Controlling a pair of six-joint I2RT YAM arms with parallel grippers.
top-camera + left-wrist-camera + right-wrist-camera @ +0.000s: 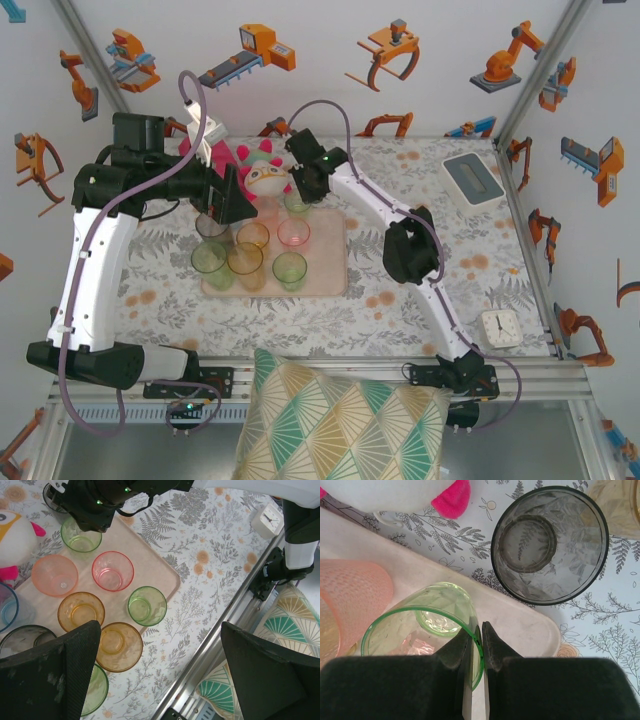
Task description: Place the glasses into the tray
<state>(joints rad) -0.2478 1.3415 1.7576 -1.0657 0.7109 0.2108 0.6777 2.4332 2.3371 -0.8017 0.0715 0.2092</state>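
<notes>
Right end effector (476, 630) clenched on the rim of a translucent green faceted glass (420, 635), inside a corner of the smooth beige round-cornered tray (530, 625); left end effector (159, 650) released, empty.

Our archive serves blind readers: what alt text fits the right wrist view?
The right hand pinches the rim of a green glass over a corner of the beige tray. A smoky grey glass stands off the tray on the patterned tablecloth, a pink glass at left.

A geometric-patterned cushion (330, 420) lies at the near edge. A white clock (498, 327) sits just right of it. A plush toy (262, 172) and a grey-white box (472, 178) lie well beyond it.
</notes>
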